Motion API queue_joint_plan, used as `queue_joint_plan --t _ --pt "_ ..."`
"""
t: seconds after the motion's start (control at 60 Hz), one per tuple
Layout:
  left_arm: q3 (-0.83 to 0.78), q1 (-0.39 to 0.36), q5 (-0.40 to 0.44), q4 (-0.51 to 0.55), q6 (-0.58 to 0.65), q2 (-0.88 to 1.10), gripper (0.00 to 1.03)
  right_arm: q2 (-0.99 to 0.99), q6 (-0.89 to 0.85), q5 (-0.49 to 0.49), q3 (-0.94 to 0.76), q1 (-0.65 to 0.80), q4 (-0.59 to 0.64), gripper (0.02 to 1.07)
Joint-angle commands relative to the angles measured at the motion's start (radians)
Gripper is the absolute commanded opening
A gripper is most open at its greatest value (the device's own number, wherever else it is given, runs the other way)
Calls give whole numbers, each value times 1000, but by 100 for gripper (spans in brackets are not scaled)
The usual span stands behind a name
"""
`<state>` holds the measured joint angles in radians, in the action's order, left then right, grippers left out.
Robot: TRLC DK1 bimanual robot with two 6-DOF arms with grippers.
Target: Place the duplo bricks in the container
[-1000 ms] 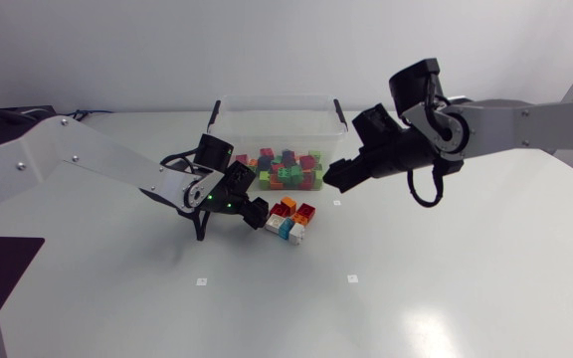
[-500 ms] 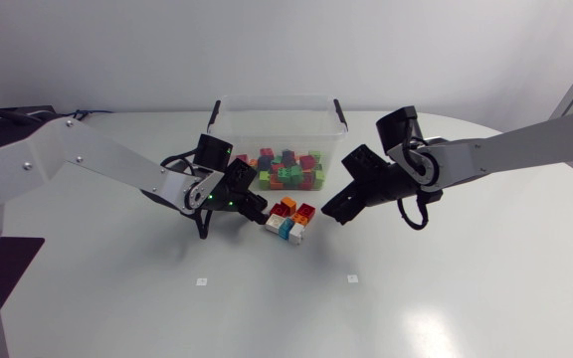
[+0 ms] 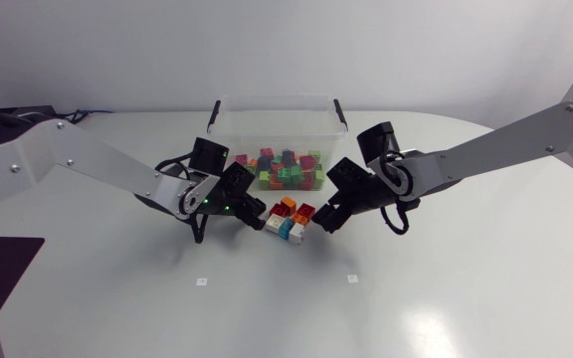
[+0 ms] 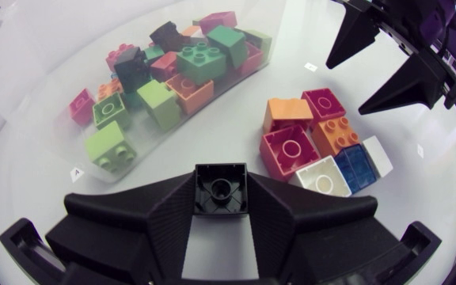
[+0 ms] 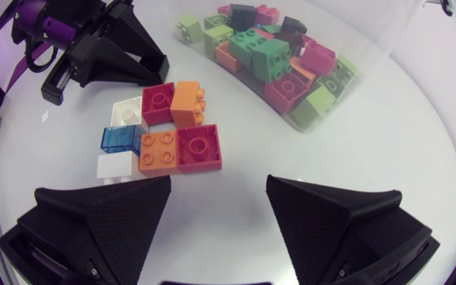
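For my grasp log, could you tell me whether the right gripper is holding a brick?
No, the right gripper stands open with nothing between its fingers, the loose bricks lying ahead of it.

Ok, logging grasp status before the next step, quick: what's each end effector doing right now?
Left end effector: closed on a black duplo brick.
Right end effector: open, holding nothing.

Overhead head view; close opposing wrist views of loose bricks (image 3: pixel 290 219)
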<state>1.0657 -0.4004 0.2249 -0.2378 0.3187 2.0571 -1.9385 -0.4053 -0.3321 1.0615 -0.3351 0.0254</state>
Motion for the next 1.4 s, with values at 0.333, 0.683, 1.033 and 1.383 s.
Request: queue_joint_plan --t 0.333,0.683,1.033,1.383 --pt "-214 2 10 34 88 -186 25 -103 -23 57 101 -47 -1 89" --pt "-217 -3 10 117 99 -371 25 -149 -43 61 132 -59 24 56" --pt "13 28 16 273 62 -480 25 -11 -53 54 18 -38 38 29" --pt "241 25 13 290 10 -362 25 246 -59 47 -87 -18 107 29"
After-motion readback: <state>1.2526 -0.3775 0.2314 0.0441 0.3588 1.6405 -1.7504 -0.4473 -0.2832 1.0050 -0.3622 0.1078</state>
